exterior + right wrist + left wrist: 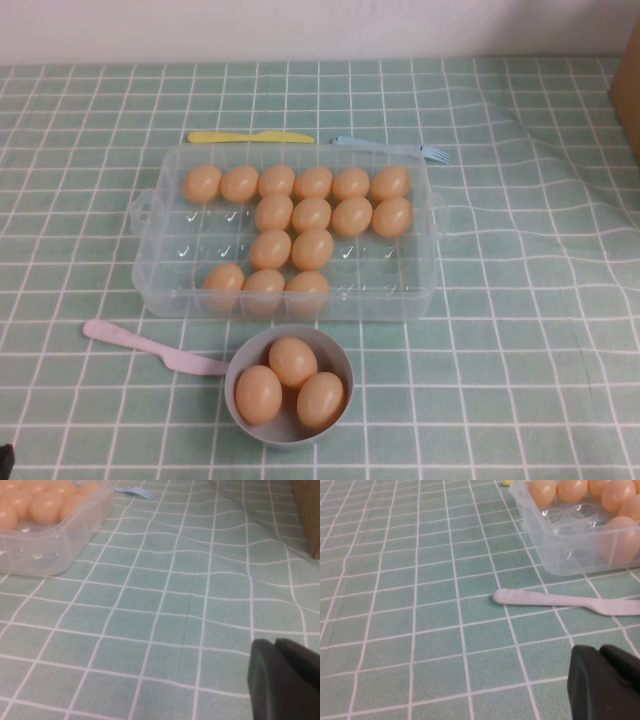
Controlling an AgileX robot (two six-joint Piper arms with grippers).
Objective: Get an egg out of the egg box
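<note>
Both grippers sit low over the green checked cloth (520,300), off to either side and clear of everything. From its wrist camera my right gripper (287,680) shows as two dark fingers pressed together, well off to the right of the egg box (285,235). My left gripper (605,682) hangs just short of the pink plastic knife (560,600); its fingers are closed. I see the clear egg box in the middle of the table, eggs (312,214) filling its far row and bunched toward the centre. In front of it stands a grey-blue bowl (240,362) with three more eggs. A yellow knife (250,137) and a blue fork (400,146) lie behind the box.
</note>
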